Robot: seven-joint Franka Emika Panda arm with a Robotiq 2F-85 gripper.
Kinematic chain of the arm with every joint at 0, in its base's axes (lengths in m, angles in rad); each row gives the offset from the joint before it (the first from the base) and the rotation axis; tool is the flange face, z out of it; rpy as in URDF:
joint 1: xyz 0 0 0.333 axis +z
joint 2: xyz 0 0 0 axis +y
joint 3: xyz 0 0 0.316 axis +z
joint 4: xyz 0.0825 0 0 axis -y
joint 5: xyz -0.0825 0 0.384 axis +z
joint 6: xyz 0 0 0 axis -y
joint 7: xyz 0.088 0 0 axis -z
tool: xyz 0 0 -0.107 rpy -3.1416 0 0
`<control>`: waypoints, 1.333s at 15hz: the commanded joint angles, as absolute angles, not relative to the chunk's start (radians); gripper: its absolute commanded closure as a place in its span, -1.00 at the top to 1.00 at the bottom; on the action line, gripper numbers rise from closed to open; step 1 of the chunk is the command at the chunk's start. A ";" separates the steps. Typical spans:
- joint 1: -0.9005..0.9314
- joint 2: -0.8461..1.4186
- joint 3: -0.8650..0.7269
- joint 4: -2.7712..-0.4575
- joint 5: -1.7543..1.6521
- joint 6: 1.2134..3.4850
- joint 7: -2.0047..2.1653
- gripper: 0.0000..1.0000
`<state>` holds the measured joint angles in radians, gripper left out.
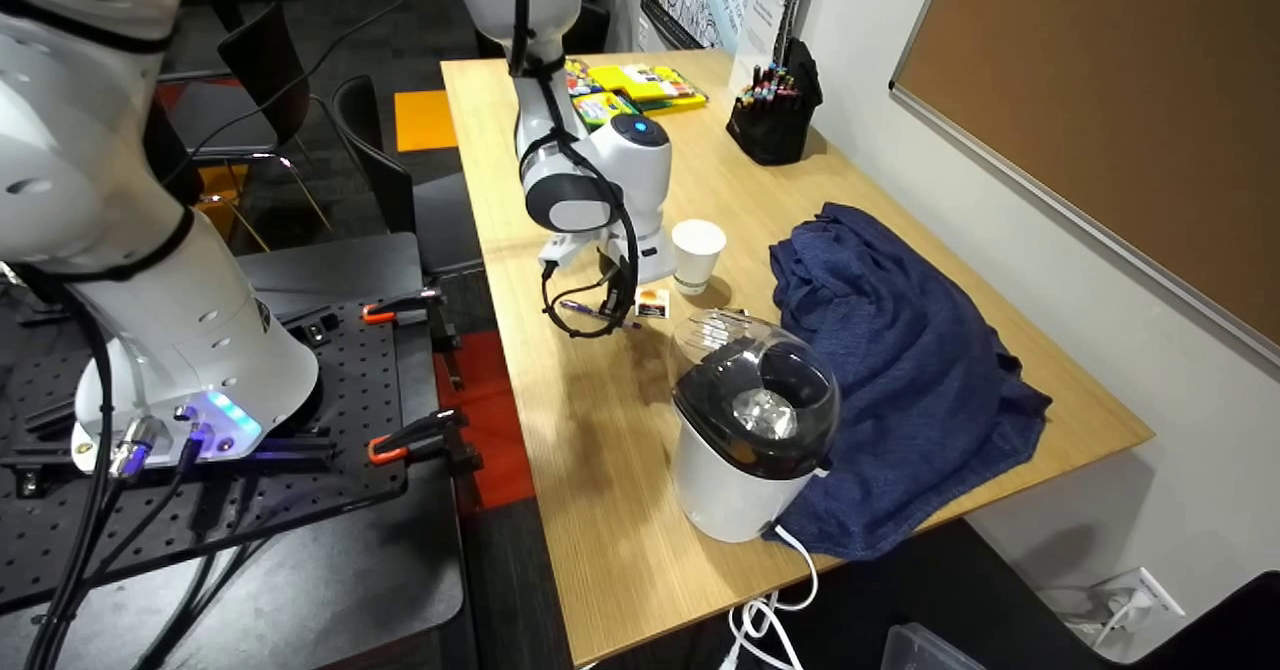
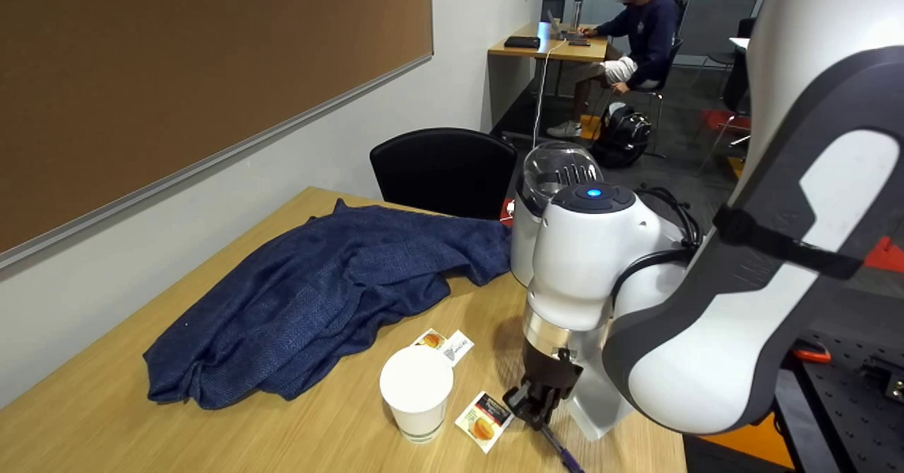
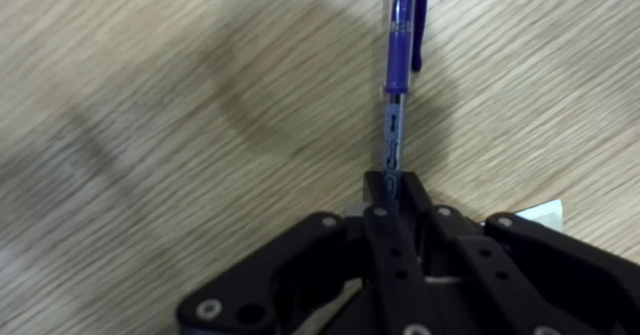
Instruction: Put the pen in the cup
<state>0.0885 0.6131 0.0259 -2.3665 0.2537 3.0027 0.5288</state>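
Observation:
The pen is clear-bodied with a purple grip and clip; in the wrist view the pen [image 3: 398, 60] runs from the top edge down between the fingertips. My gripper [image 3: 392, 182] is shut on it, one finger on each side. In both exterior views the gripper [image 1: 612, 302] [image 2: 534, 411] is low over the table, and the pen [image 1: 577, 306] [image 2: 563, 452] sticks out of it at a slant. I cannot tell whether the pen touches the table. The white cup [image 1: 697, 258] [image 2: 418, 397] stands upright beside the gripper, apart from it. The cup is out of the wrist view.
A small packet [image 1: 652, 303] [image 2: 485, 420] lies between gripper and cup. More packets [image 2: 439, 344] lie behind the cup. A white popcorn machine [image 1: 730, 490] and a dark blue cloth [image 1: 900, 370] [image 2: 332, 282] are on the table [image 1: 590, 490]. A black marker holder [image 1: 775, 135] stands farther off.

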 commanded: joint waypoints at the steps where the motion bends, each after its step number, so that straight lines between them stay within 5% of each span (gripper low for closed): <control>1: 0.112 0.601 0.016 -2.359 0.283 2.978 0.500 -0.95; 11: 0.321 0.397 -0.196 -2.440 0.192 2.913 0.569 -0.95; 16: 0.463 0.282 -0.408 -2.439 -0.095 2.817 0.666 -0.95; 20: 0.420 0.179 -0.403 -2.413 -0.333 2.716 0.733 -0.95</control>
